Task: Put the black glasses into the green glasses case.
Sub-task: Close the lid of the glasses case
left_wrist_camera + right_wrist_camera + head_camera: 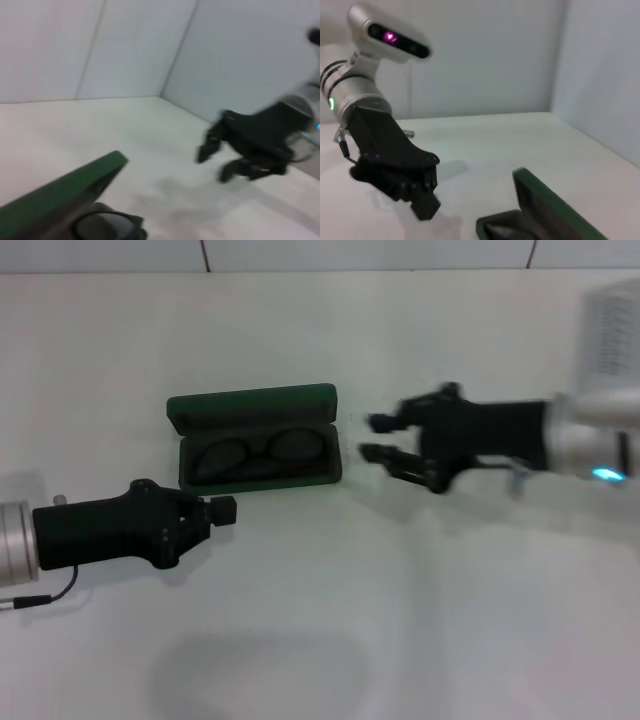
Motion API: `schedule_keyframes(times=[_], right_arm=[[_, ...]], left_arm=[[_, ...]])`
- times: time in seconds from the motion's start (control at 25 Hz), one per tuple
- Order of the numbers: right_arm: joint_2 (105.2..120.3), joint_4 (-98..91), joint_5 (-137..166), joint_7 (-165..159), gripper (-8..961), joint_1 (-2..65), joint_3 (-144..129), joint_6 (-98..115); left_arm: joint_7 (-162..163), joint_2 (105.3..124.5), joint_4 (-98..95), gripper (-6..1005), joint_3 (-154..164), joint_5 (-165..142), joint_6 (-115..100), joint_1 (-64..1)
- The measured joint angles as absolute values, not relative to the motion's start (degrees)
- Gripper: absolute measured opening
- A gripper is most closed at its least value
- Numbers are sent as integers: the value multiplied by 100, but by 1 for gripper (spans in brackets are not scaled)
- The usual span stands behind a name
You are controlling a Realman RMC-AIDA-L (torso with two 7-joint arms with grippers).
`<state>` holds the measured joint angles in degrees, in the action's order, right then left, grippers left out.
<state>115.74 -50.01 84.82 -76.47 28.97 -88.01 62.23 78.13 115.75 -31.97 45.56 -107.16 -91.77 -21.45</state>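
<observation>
A: Right gripper [375, 437] jaws?
B: Slightly apart, holding nothing, just beside the dark green hard clamshell glasses case [258, 437], not touching it.
A: Left gripper [222, 511]?
B: Jaws drawn together, empty, tip close to the case's near wall.
A: Thin black-framed glasses [262, 455]?
B: Lying inside the open case on the white counter [420, 600], lid up.

My left hand [222, 510], a blocky black gripper on a silver wrist, reaches in low from my left side, lying level, its short fingers drawn together with nothing between them. My right hand [378, 437], black with slim jointed fingers on a silver forearm bearing a lit blue ring, comes in from my right, its two fingers [207, 149] slightly apart and empty.
</observation>
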Motion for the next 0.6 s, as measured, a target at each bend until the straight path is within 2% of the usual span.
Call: schedule_keyframes(times=[0.2,0.6], right_arm=[[11578,-4588,8345,-7048,320,2274,-7832,7154],[11540,-2865,8298,-5465,740,2176,-6623,8515]], left_arm=[[7975,11590,-3192,101,4525,-10679,-8789,-2215],[8683,11610,-3188,105,4519,-10811,-7666,-2447]])
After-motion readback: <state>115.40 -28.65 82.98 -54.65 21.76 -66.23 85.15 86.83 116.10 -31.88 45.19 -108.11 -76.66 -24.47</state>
